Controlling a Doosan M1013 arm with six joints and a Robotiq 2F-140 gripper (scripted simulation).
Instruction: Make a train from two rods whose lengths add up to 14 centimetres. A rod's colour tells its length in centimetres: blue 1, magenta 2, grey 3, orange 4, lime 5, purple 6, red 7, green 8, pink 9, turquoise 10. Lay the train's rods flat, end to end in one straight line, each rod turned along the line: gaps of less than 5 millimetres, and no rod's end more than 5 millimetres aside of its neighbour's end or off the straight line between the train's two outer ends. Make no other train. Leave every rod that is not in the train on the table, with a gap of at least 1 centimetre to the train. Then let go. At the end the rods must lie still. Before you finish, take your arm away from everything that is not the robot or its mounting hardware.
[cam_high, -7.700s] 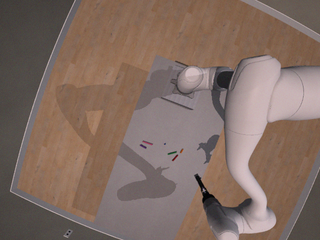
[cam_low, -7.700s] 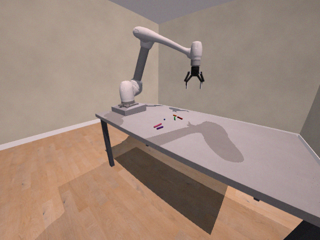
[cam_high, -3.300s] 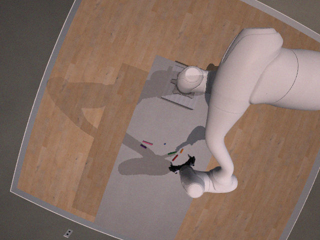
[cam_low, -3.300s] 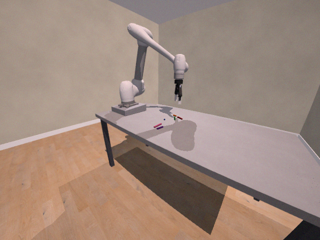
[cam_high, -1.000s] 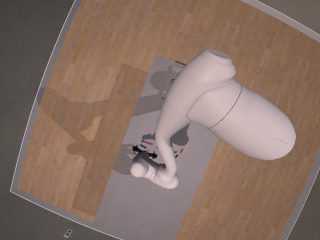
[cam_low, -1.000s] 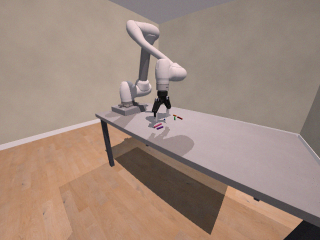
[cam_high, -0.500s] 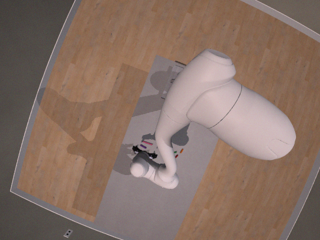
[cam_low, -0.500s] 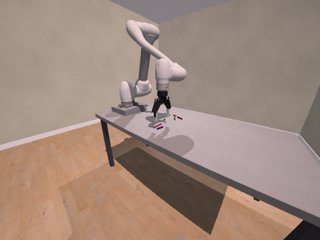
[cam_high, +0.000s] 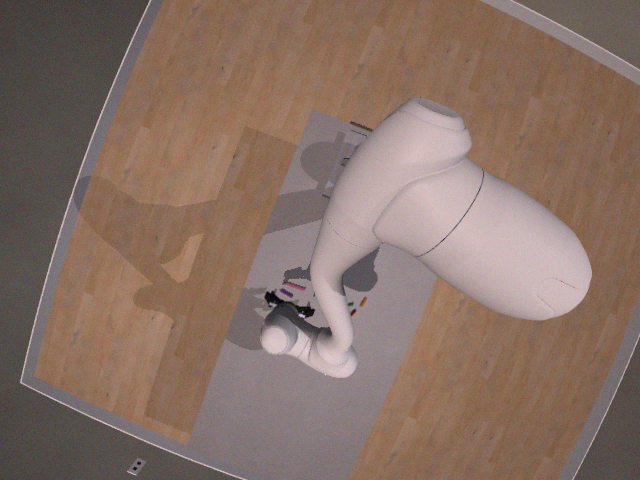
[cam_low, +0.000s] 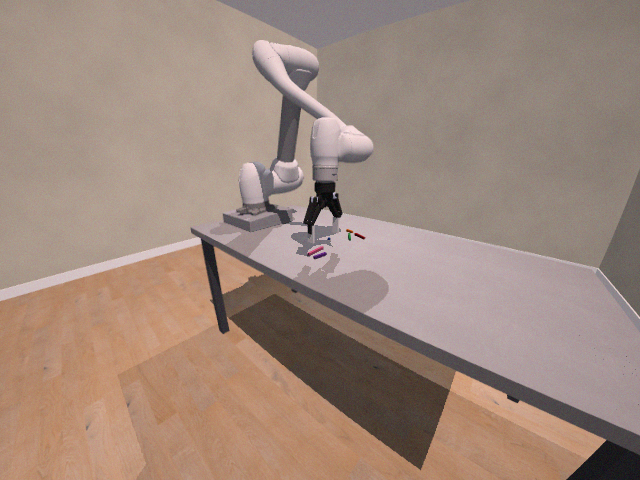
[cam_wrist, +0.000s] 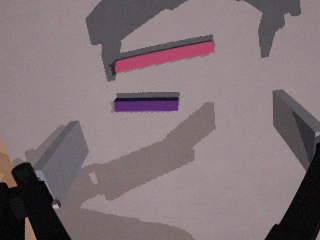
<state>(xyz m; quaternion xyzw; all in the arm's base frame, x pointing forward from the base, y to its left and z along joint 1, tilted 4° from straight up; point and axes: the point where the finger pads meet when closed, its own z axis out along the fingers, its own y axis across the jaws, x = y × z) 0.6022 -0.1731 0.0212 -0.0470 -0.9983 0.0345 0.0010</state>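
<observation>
A purple rod (cam_wrist: 146, 104) lies flat on the grey table, with a longer pink rod (cam_wrist: 164, 56) just beyond it, nearly parallel. Both show in the top view, purple (cam_high: 285, 292) and pink (cam_high: 295, 286), and in the exterior view, purple (cam_low: 319, 255) and pink (cam_low: 314, 251). My gripper (cam_wrist: 176, 123) hangs above the table, open and empty, its fingers straddling the spot just in front of the purple rod; it also shows in the exterior view (cam_low: 322, 231). A green rod (cam_low: 349, 236), a red rod (cam_low: 359, 236) and an orange rod (cam_low: 349, 230) lie off to the side.
The arm's base (cam_low: 255, 217) stands at the table's far corner. The table's near edge (cam_low: 289, 290) runs close to the purple rod.
</observation>
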